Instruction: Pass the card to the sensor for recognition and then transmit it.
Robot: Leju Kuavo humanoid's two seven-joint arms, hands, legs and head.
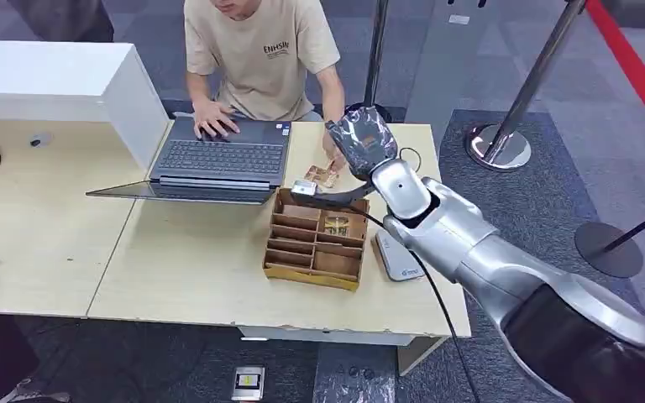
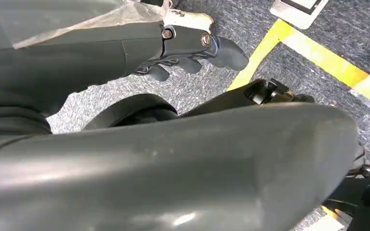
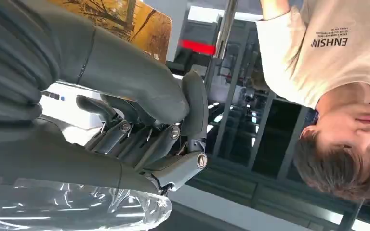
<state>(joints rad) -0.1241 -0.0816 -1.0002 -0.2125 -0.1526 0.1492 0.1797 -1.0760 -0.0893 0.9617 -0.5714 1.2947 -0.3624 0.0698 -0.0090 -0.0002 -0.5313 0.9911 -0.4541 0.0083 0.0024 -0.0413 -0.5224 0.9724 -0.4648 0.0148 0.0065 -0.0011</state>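
The table (image 1: 176,277) is seen from high up. The person (image 1: 260,50) is seen there and close by the right wrist.

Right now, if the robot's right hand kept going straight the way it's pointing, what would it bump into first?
Probably the person at the far side of the table. The right hand reaches across toward their arm, which the head view shows close to it. Depth is hard to judge.

Office lobby: desk (image 1: 50,243), laptop (image 1: 218,159), queue stanchions (image 1: 504,143), carpet.
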